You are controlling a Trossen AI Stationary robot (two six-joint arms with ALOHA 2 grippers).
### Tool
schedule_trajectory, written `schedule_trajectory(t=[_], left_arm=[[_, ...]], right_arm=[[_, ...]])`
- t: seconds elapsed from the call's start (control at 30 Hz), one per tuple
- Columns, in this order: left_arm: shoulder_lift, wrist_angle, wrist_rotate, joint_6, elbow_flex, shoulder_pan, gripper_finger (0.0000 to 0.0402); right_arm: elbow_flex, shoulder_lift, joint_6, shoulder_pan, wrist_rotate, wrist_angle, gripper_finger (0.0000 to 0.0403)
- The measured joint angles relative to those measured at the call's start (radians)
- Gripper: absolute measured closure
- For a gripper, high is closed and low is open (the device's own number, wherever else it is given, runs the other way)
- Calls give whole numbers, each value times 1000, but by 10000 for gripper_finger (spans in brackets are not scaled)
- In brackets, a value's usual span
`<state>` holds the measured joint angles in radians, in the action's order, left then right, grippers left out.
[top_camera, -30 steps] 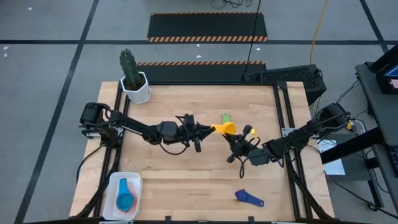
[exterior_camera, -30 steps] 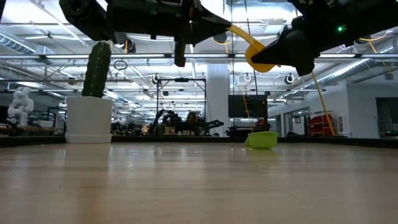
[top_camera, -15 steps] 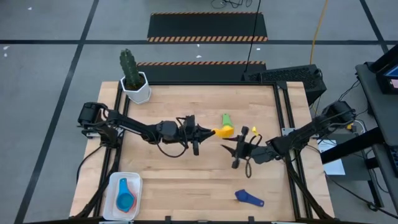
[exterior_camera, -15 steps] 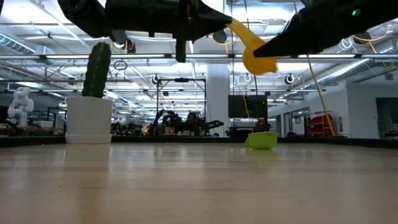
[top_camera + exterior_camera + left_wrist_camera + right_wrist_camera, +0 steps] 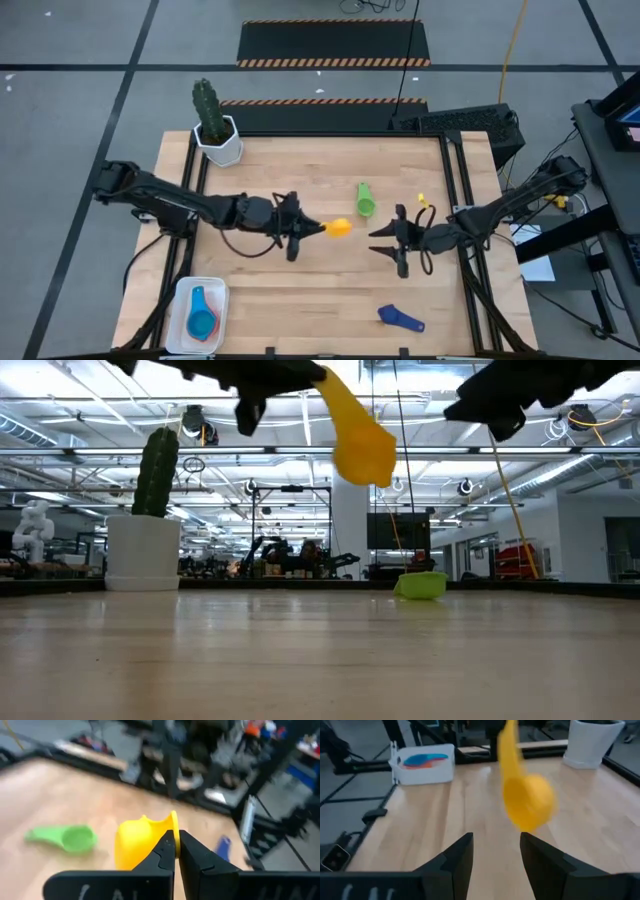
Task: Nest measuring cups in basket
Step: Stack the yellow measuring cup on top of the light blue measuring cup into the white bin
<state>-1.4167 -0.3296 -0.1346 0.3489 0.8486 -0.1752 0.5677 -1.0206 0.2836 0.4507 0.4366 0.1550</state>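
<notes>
High view: the left gripper (image 5: 303, 229) sits over the middle of the table with its fingers pinched tight on the handle of the yellow measuring cup (image 5: 339, 227), whose bowl sticks out toward the right arm. From the low view the yellow cup hangs well above the wood, tilted bowl-down, touching nothing but those fingers. The left wrist view shows the two dark fingers (image 5: 165, 851) pressed together on the thin handle edge.

The right gripper (image 5: 390, 243) hovers near the right side of the table, apart from the yellow cup, its fingers spread with a clear gap and nothing between them; the right wrist view shows the same gap between its fingers (image 5: 457, 857), the yellow cup beyond it.

The basket (image 5: 181, 293), a shallow white tray, stands at the near left corner of the table and holds a light blue cup (image 5: 199, 301) and a red one (image 5: 205, 327) lying under it. The green cup (image 5: 365, 200) lies on the wood between the two grippers, farther back. The dark blue cup (image 5: 401, 319) lies near the front edge on the right. A cactus pot (image 5: 220, 143) stands at the far left corner.
</notes>
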Motion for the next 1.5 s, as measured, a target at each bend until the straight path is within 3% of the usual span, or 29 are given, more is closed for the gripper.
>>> schedule_trajectory(t=[0.23,0.43,0.7,0.97,1.5], left_arm=[[30,129,6,29,0,-46,396],[21,135,14,57,0,-77,396],[22,173,204,143,0,-114,395],[22,301,213,212,0,-149,392],[22,303,205,213,0,-200,396]], right_arm=[[103,-76,-63,-33,-67,4,245],[185,-250,-75,-93,-225,-2,245],[325,-424,-97,-110,-287,10,245],[430,-562,-94,-111,-387,86,245],[600,-805,-78,-117,-415,177,245]])
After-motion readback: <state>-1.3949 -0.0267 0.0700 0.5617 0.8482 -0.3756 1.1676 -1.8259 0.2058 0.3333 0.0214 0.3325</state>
